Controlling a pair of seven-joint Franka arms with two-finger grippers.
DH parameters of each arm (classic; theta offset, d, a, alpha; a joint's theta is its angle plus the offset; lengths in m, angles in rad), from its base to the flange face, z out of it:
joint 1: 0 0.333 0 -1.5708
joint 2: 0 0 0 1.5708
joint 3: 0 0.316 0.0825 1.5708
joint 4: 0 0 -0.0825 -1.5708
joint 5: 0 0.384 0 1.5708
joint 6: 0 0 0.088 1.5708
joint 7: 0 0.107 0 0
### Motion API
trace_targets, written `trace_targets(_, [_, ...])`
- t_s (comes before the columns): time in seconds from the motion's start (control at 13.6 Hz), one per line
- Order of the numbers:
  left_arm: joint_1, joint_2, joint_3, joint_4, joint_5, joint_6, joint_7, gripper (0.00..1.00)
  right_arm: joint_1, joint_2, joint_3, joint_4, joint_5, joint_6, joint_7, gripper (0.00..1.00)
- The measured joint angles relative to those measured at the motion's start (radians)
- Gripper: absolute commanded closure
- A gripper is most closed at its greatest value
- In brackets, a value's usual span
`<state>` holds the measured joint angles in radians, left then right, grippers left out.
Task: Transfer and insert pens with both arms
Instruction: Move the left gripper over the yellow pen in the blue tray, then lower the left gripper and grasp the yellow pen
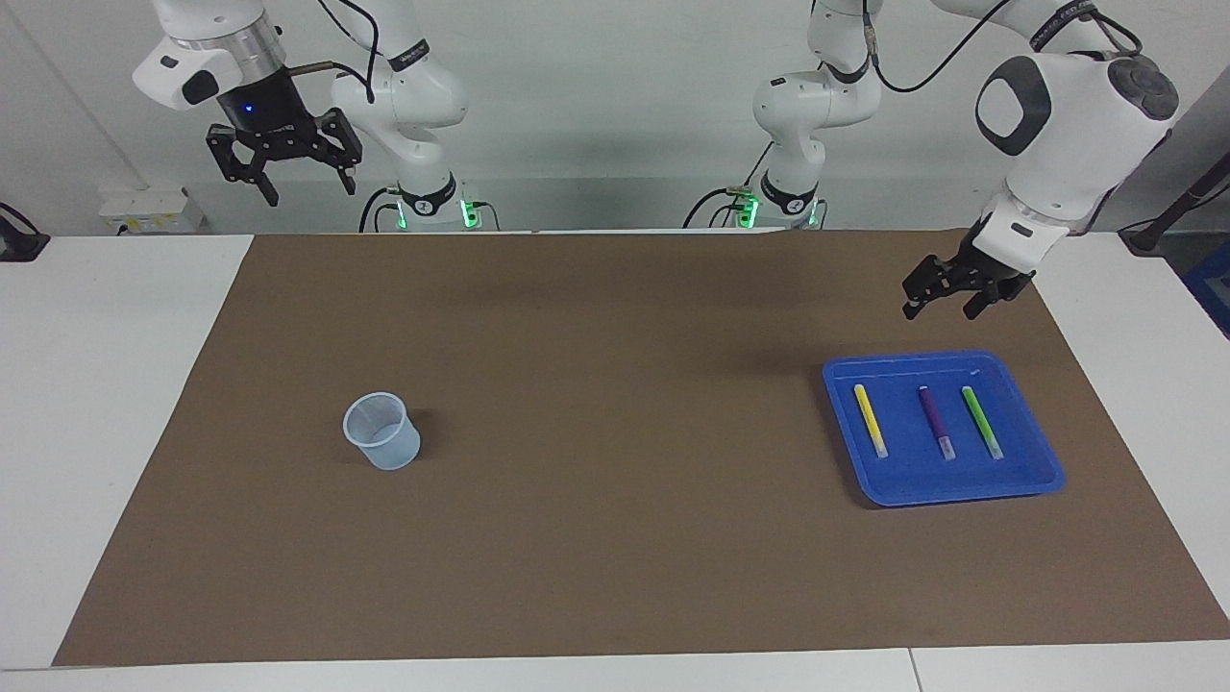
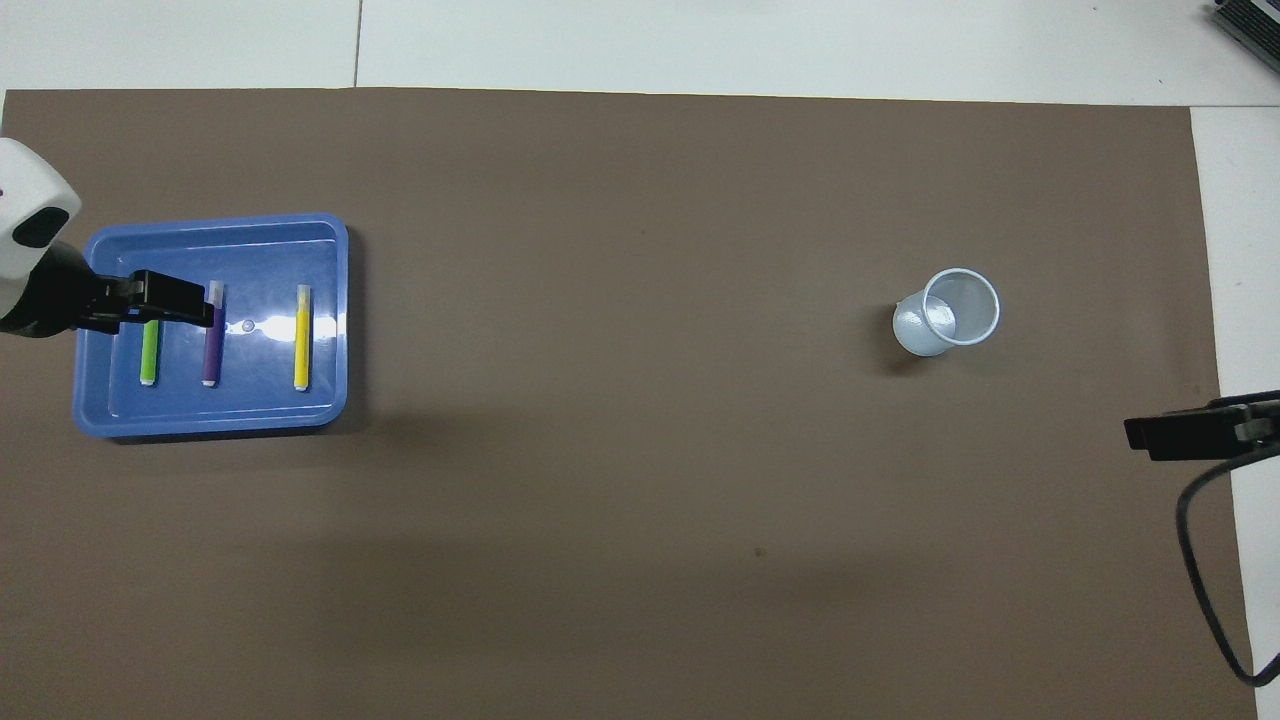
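Inside the blue tray [image 1: 1028,481], three pens [image 1: 936,422] lie parallel, pale ends pointing away from the robots; above it hangs the left gripper [image 1: 947,298], jaws wide, empty; the right gripper [image 1: 282,171] likewise.

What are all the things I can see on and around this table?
tray: one, blue, on the brown mat toward the left arm's end of the table
yellow pen: one, lying in the tray
purple pen: one, lying in the tray, between the other two
green pen: one, lying in the tray
cup: one, pale translucent, upright on the mat toward the right arm's end
mat: one, brown, covering most of the white table
left gripper: one, black, open, empty, in the air above the tray
right gripper: one, black, open, empty, raised high at its own end, waiting
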<state>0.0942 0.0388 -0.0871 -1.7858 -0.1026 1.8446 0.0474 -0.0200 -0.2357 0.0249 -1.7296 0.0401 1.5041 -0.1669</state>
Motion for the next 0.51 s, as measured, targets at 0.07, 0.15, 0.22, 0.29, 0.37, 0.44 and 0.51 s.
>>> trace_targets(0.07, [0.000, 0.022, 0.000, 0.000, 0.000, 0.033, 0.000, 0.01, 0.000, 0.000, 0.000, 0.000, -0.010, 0.000, -0.017, 0.00])
trace_targets(0.15, [0.000, 0.047, 0.000, 0.001, 0.000, 0.068, 0.000, 0.02, 0.000, 0.000, 0.000, 0.000, -0.022, 0.000, -0.025, 0.00])
trace_targets(0.22, [0.000, 0.068, -0.001, 0.001, 0.000, 0.096, 0.000, 0.03, 0.000, 0.000, 0.000, 0.000, -0.026, 0.000, -0.027, 0.00])
trace_targets(0.29, [0.000, 0.084, -0.002, 0.001, -0.001, 0.118, 0.000, 0.04, 0.000, 0.000, -0.001, 0.000, -0.027, 0.000, -0.027, 0.00])
trace_targets(0.37, [0.000, 0.096, -0.002, 0.002, -0.002, 0.131, 0.000, 0.04, -0.001, 0.000, -0.002, 0.000, -0.027, -0.001, -0.027, 0.00])
trace_targets(0.44, [0.000, 0.106, -0.002, 0.002, -0.009, 0.143, -0.001, 0.05, -0.001, 0.000, -0.004, 0.000, -0.027, -0.003, -0.029, 0.00])
trace_targets(0.51, [0.001, 0.119, -0.002, 0.002, -0.020, 0.158, -0.001, 0.05, -0.001, 0.000, -0.006, 0.000, -0.027, -0.004, -0.033, 0.00])
